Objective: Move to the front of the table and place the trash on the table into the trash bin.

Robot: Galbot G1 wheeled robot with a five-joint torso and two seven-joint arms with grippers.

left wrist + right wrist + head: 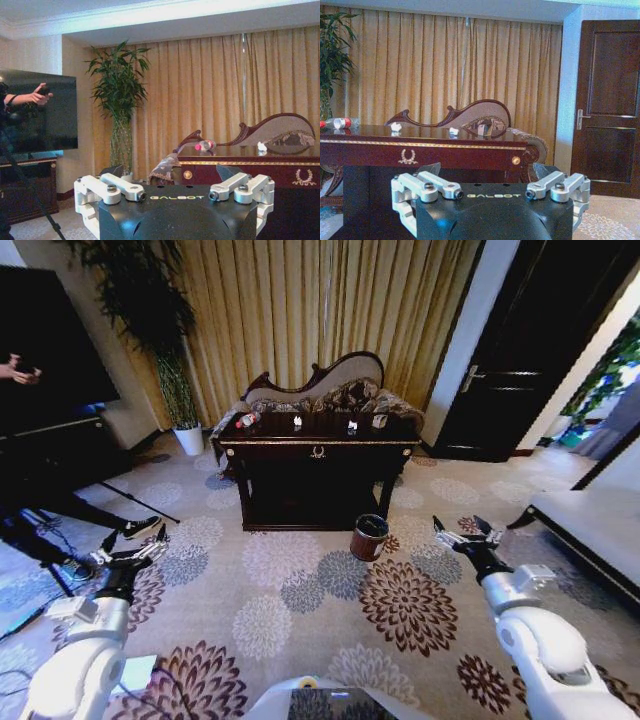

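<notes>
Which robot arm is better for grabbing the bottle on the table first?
Probably the left. The bottle lies at the table's left end, on the left gripper's side. The right gripper is nearer the trash bin. Both are open and far back.

The left gripper (177, 187) hangs open before the dark glossy wooden surface (250, 161), where a clear red-capped plastic bottle (205, 145) lies near a white crumpled scrap (261, 146).

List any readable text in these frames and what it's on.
"GALBOT": on the left gripper housing, left wrist view.
"GALBOT": on the right gripper housing, right wrist view.
The bottle has a red label, print too small to read.
The table carries a gold wreath emblem, no letters.
</notes>
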